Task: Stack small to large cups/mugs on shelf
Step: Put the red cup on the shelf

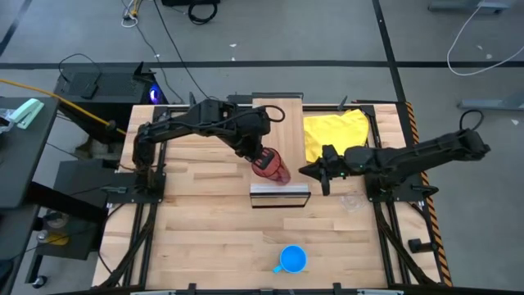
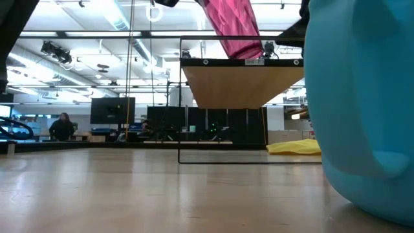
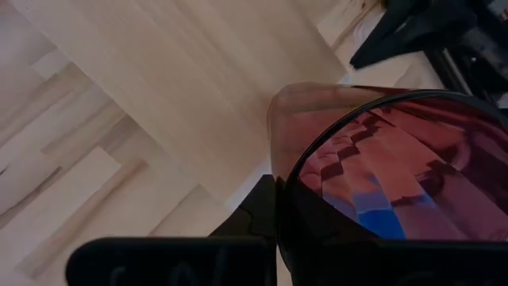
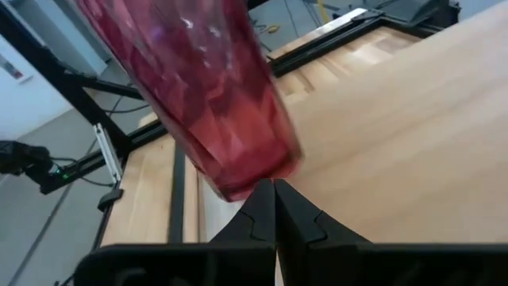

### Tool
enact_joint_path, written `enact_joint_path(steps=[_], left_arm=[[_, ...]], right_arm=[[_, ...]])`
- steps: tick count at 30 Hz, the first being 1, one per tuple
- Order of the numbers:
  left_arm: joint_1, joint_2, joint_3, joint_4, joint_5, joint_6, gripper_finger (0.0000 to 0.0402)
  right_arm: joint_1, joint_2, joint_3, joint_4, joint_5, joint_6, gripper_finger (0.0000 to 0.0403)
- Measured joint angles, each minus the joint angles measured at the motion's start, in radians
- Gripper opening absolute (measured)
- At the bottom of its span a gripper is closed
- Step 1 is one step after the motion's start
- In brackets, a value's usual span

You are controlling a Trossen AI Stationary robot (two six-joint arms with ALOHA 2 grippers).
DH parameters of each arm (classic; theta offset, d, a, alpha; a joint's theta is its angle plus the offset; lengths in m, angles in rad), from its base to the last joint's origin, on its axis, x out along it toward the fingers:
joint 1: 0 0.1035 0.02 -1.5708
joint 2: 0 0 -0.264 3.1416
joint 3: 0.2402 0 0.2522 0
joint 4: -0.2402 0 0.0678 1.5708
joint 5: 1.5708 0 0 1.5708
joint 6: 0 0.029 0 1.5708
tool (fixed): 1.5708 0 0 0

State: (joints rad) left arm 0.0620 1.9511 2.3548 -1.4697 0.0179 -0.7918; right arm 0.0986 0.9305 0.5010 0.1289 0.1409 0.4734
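My left tool (image 1: 259, 152) grips the red tumbler (image 1: 272, 166), tilted above the shelf (image 1: 280, 193). I should level it before lowering. My right tool (image 1: 314, 170), fingers pressed together, is moving just beside.

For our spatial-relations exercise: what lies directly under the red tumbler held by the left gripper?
The red tumbler, tilted in the left gripper, hangs above the light-wood shelf. Whether its base touches the shelf cannot be told. The table under the shelf is visible.
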Motion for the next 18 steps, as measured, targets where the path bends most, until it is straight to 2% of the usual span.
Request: enact_joint_path(steps=[3,11,18], left_arm=[[0.000,0.005,0.000,-0.012,-0.003,0.005,0.0012],[0.003,0.014,0.000,-0.009,-0.006,0.025,0.0012],[0.003,0.014,-0.001,-0.011,-0.014,0.050,0.0024]], right_arm=[[-0.006,0.050,0.040,-0.001,-0.035,-0.011,0.0000],[-0.006,0.170,0.117,-0.028,-0.038,-0.030,0.0000],[-0.006,0.202,0.118,-0.027,-0.037,-0.023,0.0000]])
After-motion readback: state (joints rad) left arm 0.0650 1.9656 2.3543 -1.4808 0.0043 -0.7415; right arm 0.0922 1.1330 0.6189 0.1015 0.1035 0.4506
